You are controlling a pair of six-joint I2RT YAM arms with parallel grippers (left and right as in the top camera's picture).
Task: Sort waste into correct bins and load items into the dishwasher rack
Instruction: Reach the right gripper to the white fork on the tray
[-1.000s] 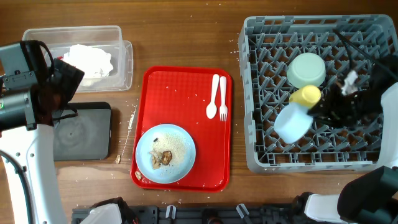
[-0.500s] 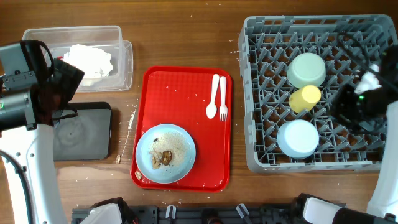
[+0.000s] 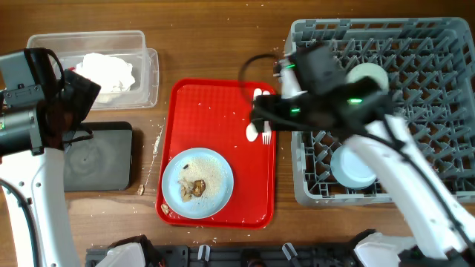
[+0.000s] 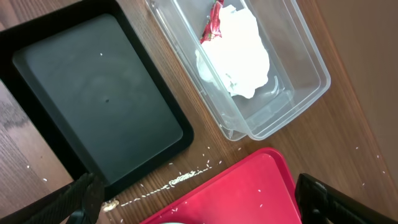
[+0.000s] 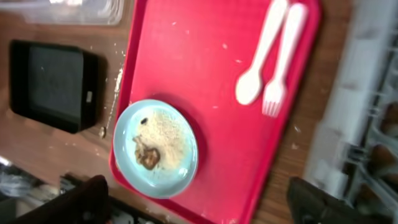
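A light blue plate (image 3: pixel 197 183) (image 5: pixel 155 148) holding brownish food scraps (image 5: pixel 148 155) and crumbs lies at the front of the red tray (image 3: pixel 215 119). A white spoon (image 3: pixel 252 133) (image 5: pixel 260 62) and fork (image 3: pixel 266 136) (image 5: pixel 285 56) lie side by side at the tray's back right. My right gripper (image 3: pixel 261 115) (image 5: pixel 205 208) hovers open above them, holding nothing. The grey rack (image 3: pixel 438 111) holds a blue bowl (image 3: pixel 355 169) and a pale green bowl (image 3: pixel 371 76). Napkins (image 3: pixel 107 72) (image 4: pixel 239 53) with a red wrapper (image 4: pixel 214 22) fill the clear tub (image 3: pixel 141 44) (image 4: pixel 298 62). My left gripper (image 3: pixel 78 104) (image 4: pixel 202 208) is open and empty.
The black tray (image 3: pixel 96 156) (image 4: pixel 93 106) sits in front of the tub, left of the red tray (image 4: pixel 249 193). Whitish crumbs (image 4: pixel 186 178) lie on the wood between them. My right arm stretches across the rack's left half.
My right gripper let go of the blue bowl in the rack, opened, and swung left to above the fork and spoon. The left arm has not moved.
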